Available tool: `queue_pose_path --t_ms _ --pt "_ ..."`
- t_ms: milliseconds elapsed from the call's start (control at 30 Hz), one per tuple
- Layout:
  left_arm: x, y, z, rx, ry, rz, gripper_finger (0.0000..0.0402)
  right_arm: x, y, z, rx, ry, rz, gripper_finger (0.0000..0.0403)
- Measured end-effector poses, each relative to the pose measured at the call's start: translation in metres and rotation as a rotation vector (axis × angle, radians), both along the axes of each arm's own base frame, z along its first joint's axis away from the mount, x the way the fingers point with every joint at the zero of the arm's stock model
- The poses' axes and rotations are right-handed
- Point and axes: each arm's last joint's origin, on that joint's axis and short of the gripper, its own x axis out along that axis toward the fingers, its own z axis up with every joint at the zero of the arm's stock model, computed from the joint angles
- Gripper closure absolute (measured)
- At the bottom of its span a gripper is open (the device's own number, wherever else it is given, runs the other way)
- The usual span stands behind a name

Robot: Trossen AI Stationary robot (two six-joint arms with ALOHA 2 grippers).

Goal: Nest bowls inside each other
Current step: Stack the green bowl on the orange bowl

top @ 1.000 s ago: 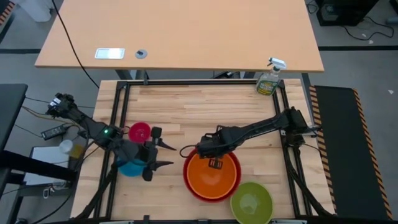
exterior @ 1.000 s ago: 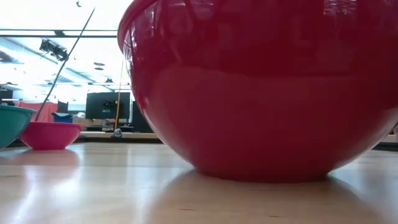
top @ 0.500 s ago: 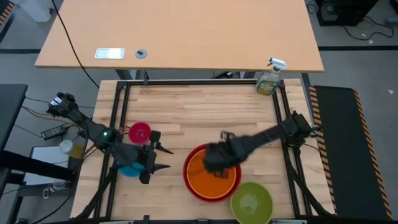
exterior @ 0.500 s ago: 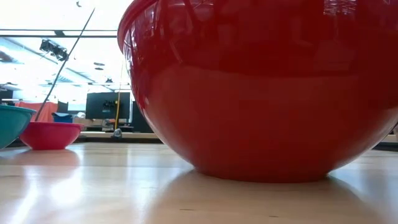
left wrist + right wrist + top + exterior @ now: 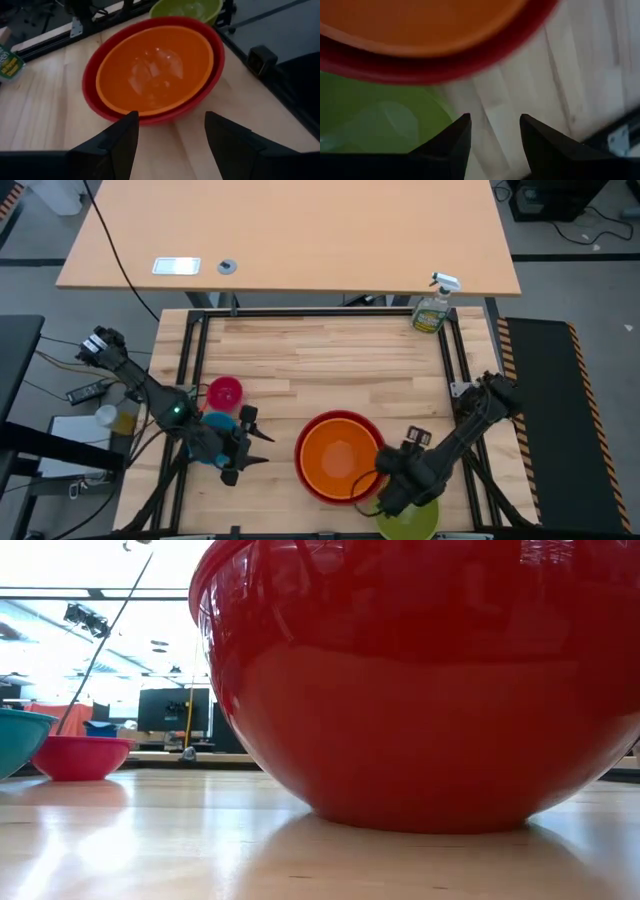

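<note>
No legible writing; right end effector [image 5: 491, 131] released over green bowl [image 5: 375, 120]

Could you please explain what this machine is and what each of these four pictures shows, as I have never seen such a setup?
It is a robot with two dark arms at a wooden table, each ending in a two-finger gripper. One picture looks straight down, one sits at table height, and two come from cameras on the arms' wrists.

On the table an orange bowl sits nested inside a red bowl. A lime green bowl lies beside them, a pink bowl and a blue bowl on the left, and a spray bottle at the far corner.

The left gripper is open and empty, over the table beside the blue bowl. The right gripper is open above the green bowl's edge, holding nothing.
</note>
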Motion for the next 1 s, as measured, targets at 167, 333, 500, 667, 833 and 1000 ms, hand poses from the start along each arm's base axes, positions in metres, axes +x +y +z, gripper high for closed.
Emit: queue_pose_path --t_ms 167,333,500,667,833,1000 --pt "0.000 0.001 -0.003 0.027 0.009 -0.007 0.0171 -0.018 -0.007 -0.008 0.104 -0.065 -0.102 0.0226" --pt "0.000 0.001 -0.002 0.037 -0.005 -0.017 0.0171 -0.034 -0.012 -0.034 0.245 -0.087 -0.159 0.0226" --pt "0.000 0.000 -0.002 0.033 -0.008 -0.017 0.0171 -0.041 -0.015 -0.063 0.340 -0.083 -0.135 0.0226" --pt "0.001 0.000 -0.001 0.016 -0.013 -0.010 0.0171 -0.047 -0.020 -0.078 0.327 -0.043 -0.115 0.0228" --pt "0.001 0.000 -0.001 0.009 -0.016 -0.007 0.0171 -0.045 -0.024 -0.079 0.325 -0.038 -0.081 0.0267" --pt "0.001 0.000 -0.001 -0.003 -0.015 -0.001 0.0171 -0.042 -0.027 -0.078 0.384 0.008 -0.037 0.0363"
